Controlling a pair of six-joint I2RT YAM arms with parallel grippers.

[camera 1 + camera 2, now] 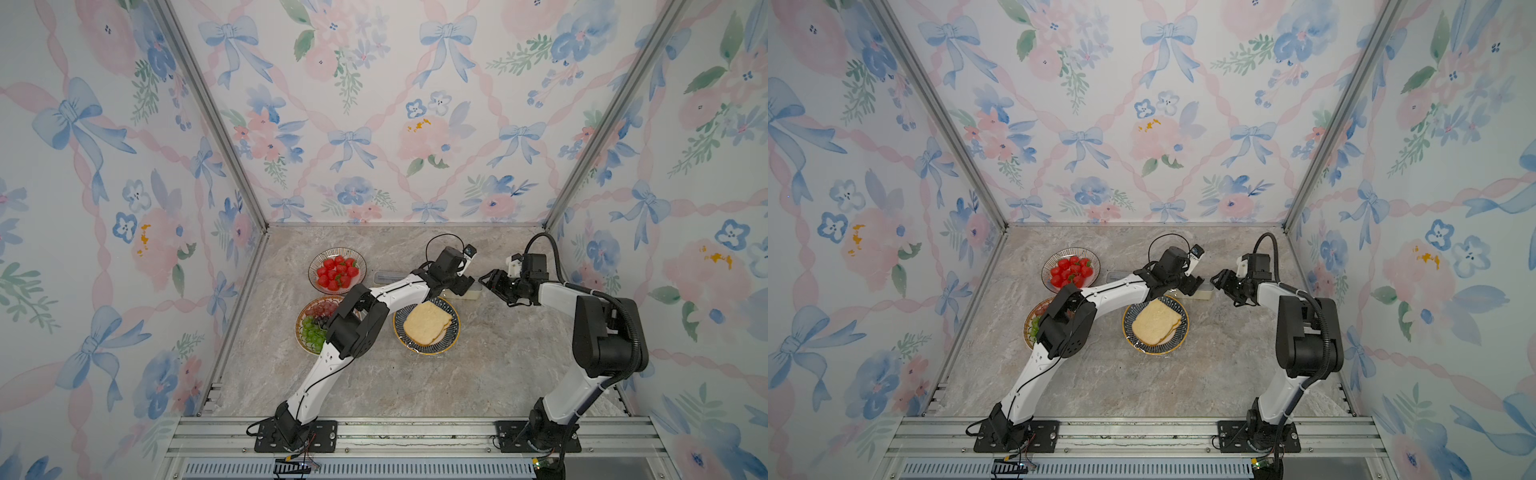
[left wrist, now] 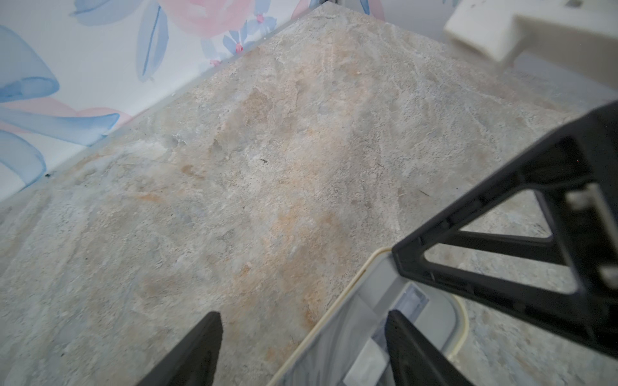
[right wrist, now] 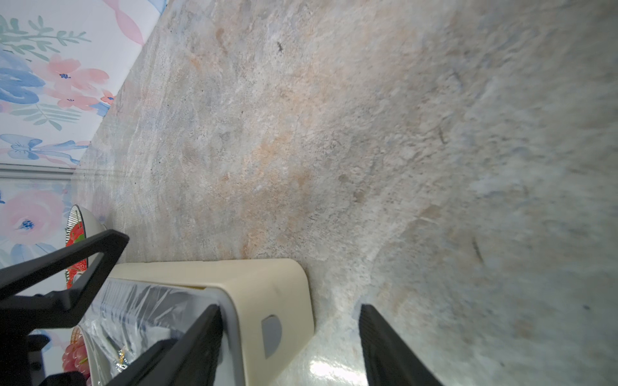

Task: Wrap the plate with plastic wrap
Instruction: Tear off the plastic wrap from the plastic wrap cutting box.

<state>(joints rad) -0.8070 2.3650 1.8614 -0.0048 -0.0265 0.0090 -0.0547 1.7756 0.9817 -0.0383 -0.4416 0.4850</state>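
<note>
The plate [image 1: 452,332], dark blue-striped with a yellow rim, carries a slice of bread [image 1: 427,322] mid-table in both top views. Just behind it lies the long cream box [image 1: 468,294] of plastic wrap [image 3: 140,300], whose crinkly clear film shows on the grey-blue top. My left gripper [image 2: 302,314] is open over the box's right end, one finger above the top, one above the table beyond its long edge. My right gripper [image 3: 289,307] is open and straddles the cream end [image 3: 274,294], touching nothing. The two grippers nearly meet [image 1: 478,284].
A glass bowl of strawberries [image 1: 337,271] stands back left. A plate of grapes [image 1: 312,328] lies partly under my left arm [image 1: 374,307]. Floral walls close the back and both sides. Bare marble table [image 1: 519,353] spreads to the right and front.
</note>
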